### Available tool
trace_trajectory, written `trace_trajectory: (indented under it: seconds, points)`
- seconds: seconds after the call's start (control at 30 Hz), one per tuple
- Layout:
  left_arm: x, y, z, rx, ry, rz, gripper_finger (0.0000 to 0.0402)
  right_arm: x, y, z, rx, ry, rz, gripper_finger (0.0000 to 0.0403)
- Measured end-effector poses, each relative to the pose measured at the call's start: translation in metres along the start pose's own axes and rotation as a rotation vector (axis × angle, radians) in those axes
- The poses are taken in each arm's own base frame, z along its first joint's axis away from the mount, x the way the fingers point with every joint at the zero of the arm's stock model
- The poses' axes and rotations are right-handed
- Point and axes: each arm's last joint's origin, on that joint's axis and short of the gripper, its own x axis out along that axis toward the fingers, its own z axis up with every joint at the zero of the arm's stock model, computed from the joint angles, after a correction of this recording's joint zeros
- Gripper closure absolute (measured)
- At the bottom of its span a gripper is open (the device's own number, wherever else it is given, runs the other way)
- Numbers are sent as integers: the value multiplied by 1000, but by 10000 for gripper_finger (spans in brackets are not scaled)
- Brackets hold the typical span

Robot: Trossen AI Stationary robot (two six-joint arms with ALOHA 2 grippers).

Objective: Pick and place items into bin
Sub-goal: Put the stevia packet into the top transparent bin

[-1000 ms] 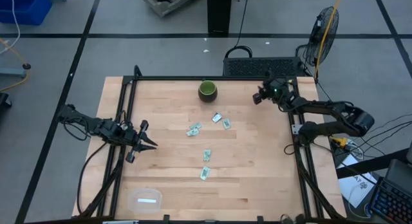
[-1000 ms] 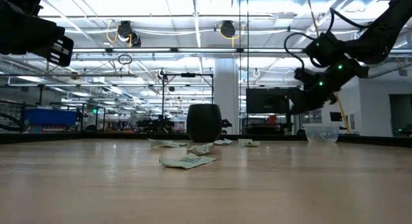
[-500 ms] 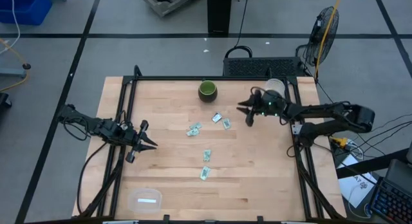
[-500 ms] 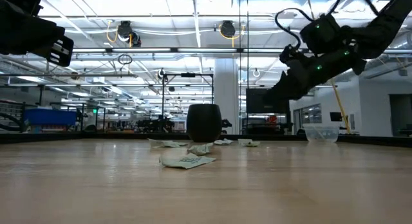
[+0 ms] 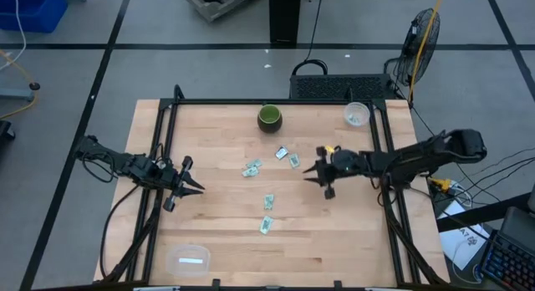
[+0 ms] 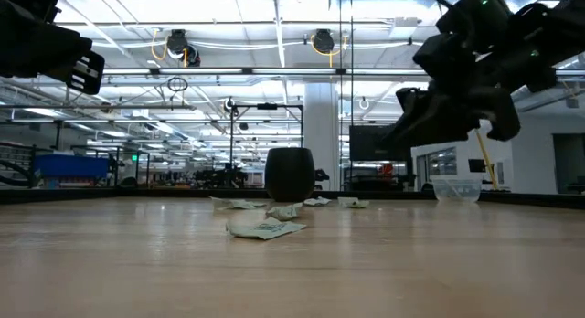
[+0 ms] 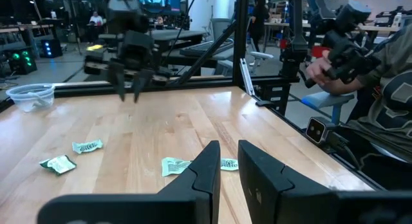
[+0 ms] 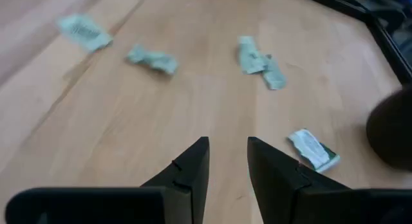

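In the high view, near the bottom edge left of centre, a clear bin [image 5: 187, 259] holds one pale packet [image 5: 192, 260]. Above it, at the middle left, the left gripper [image 5: 189, 187] waits with its fingers a narrow gap apart. Six packets lie loose in the centre of the table [image 5: 226, 232]: the lowest [image 5: 267, 226], one above it [image 5: 269, 201], two overlapping ones [image 5: 252, 168], and two near the bowl [image 5: 293, 160] [image 5: 282, 152]. Right of them hovers the right gripper [image 5: 318, 173], fingers slightly parted and empty. In the upper centre stands the dark green bowl [image 5: 270, 118]; its contents are hard to make out. At the upper right a small clear cup [image 5: 357, 114] holds something pale, too small to identify.
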Motion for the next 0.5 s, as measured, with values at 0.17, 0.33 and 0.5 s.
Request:
trace_trajectory:
  seconds: [0.17, 0.33, 0.5]
  points:
    - [0, 0, 0, 0, 0, 0, 339, 2, 10, 0, -89, 62, -84, 305]
    - [0, 0, 0, 0, 0, 0, 339, 9, 7, -8, -21, 127, -137, 305]
    - [0, 0, 0, 0, 0, 0, 339, 25, 2, -13, 7, 209, -133, 304]
